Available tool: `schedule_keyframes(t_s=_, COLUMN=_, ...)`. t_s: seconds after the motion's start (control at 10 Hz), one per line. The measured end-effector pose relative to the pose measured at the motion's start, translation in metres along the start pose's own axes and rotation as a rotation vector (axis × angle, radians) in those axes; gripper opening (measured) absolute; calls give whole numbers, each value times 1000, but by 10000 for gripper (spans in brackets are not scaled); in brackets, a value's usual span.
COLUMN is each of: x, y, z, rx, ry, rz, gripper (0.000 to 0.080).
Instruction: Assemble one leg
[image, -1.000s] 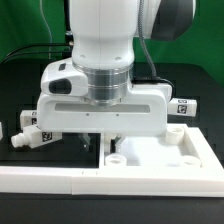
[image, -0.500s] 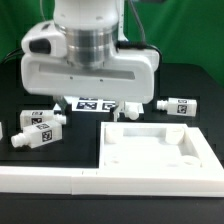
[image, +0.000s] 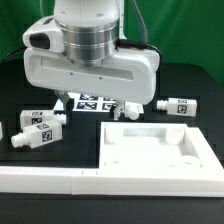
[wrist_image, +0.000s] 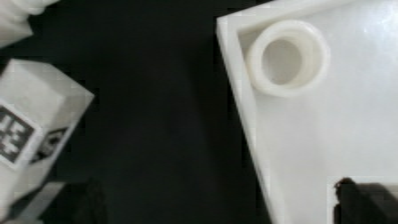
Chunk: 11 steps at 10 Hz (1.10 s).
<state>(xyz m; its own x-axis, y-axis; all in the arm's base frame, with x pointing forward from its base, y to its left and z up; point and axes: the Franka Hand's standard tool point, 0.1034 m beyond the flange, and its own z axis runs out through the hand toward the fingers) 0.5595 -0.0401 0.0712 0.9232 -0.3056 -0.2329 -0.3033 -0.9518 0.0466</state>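
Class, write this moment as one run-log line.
end effector: open, empty | small white plastic block-shaped leg: ungrasped | large flat white tabletop: corner hole visible

White leg (image: 40, 134) with black-and-white tag (image: 44, 127), white tabletop (image: 150, 160), seemingly black table (image: 18, 100)

Bare strip of black table (image: 85, 150) between leg (image: 40, 131) and tabletop (image: 140, 166), seemingly unobstructed; white rail (image: 40, 181) along one side.

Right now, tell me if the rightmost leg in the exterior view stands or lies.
Lying: the leg rests on its side, peg pointing sideways toward the exterior view's left.
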Motion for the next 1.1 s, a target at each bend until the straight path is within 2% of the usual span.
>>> schedule_keyframes(t_s=0.2, x=0, y=13, z=-13, rx=3, ry=-15, rz=154, gripper=649)
schedule_keyframes(t_s=0.3, x=3, y=23, z=-16, rx=37, ry=-21, rz=305, gripper=649)
schedule_keyframes(t_s=0.4, x=7, y=36, z=-20, rx=107, ry=-31, rz=513, gripper=649)
schedule_keyframes(t_s=0.5, x=13, y=45, z=-21, rx=127, ry=3, rz=595, gripper=649)
schedule_keyframes(t_s=0.7, x=11, y=40, z=-19, rx=122, ry=1, rz=592, gripper=649)
schedule_keyframes(t_s=0.9, x=11, y=42, z=-19, rx=128, ry=3, rz=601, gripper=649)
schedule_keyframes(t_s=1.0, x=13, y=53, z=-21, rx=163, ry=4, rz=710, gripper=649)
schedule_keyframes(t_s=1.1, x=11, y=69, z=-18, rx=224, ry=-15, rz=817, gripper=649)
